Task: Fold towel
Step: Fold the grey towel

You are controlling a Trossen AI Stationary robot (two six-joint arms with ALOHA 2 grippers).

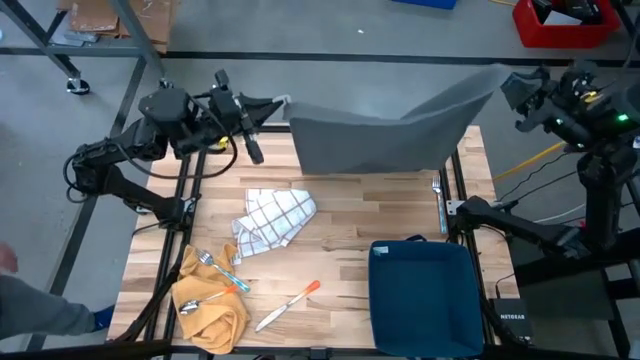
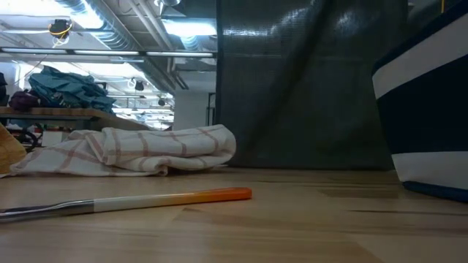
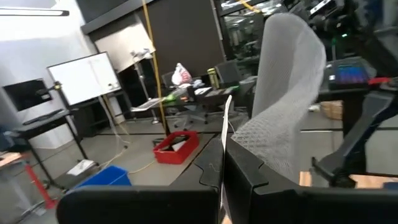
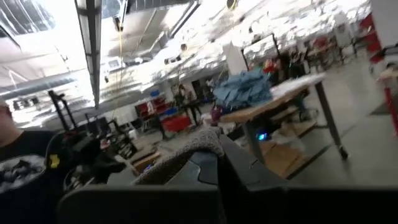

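Note:
A grey towel (image 1: 385, 135) is stretched in the air over the table's far edge between my two grippers. In the low view it hangs like a curtain (image 2: 307, 80), its lower edge reaching down to the tabletop. My left gripper (image 1: 276, 104) is at the towel's left top corner and my right gripper (image 1: 510, 84) is at the higher right top corner. Both are shut on the towel. My left gripper pinches the towel's left top corner (image 3: 225, 127) between its two fingers, coming level from the table's left side. The cloth runs away from it toward the other arm. My right gripper pinches the towel's right top corner (image 4: 200, 142) between its fingers, coming from the right. That corner is higher, and the top edge sags between the two holds.
A white-and-red checked cloth (image 1: 272, 220) lies crumpled mid-table. A yellow cloth (image 1: 210, 310) with a spoon and fork on it lies at the near left. An orange-handled knife (image 1: 288, 305) lies near the front edge, and a dark blue bin (image 1: 425, 295) stands at the near right.

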